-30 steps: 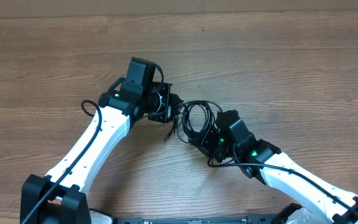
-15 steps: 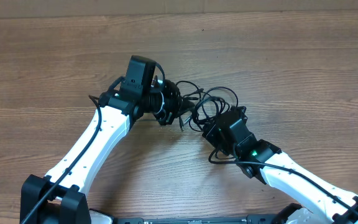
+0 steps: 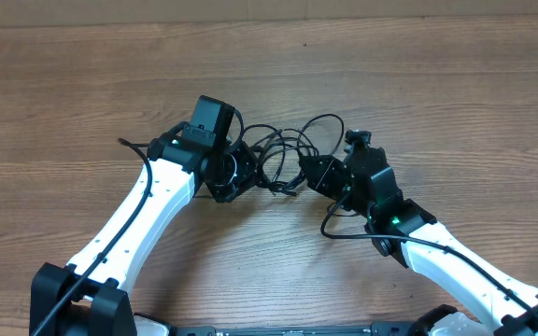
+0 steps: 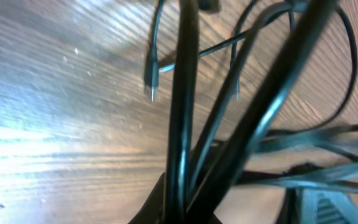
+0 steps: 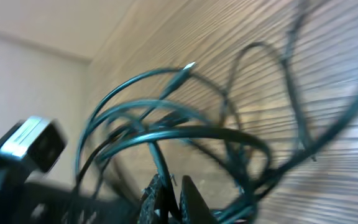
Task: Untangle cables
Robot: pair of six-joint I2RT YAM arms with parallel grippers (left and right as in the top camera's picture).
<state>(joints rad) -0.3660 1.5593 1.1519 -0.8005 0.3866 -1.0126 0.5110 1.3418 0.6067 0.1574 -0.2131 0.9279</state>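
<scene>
- Two white arms reach in from the near edge in the overhead view and meet over the middle of the wooden bench [image 3: 437, 93]. The cables [image 3: 288, 149] hang between them as a loose tangle of thin black loops.
- The left hand [image 3: 243, 175] sits at the left end of the tangle and the right hand [image 3: 308, 173] at the right end. Both are dark against dark cord, so their fingertips cannot be picked out from above, nor how far they are parted.
- One thicker black wire curls off the right arm onto the bench. It belongs to the arm, not to the tangle.
- In the left wrist view the cables [image 4: 185, 93] fill the picture as blurred strands fanning upward from the bottom edge. There the left hand [image 4: 176, 208] is clamped on them, jaws pressed together, and mostly cut off by the frame.
- A small plug end [image 4: 151, 78] dangles above the wood grain, apart from the thick strands. A second, thinner tip to its right is too blurred to describe.
- In the right wrist view the cables [image 5: 185, 134] arch as several overlapping loops. One pointed plug tip [image 5: 188, 66] stands up at the top of a loop.
- The right hand [image 5: 173, 193] shows only its two dark fingertips at the bottom edge, nearly touching, with a strand pinched between them.
- A grey block [image 5: 33, 146] at the left is out of focus, with part of it lost in shadow.
</scene>
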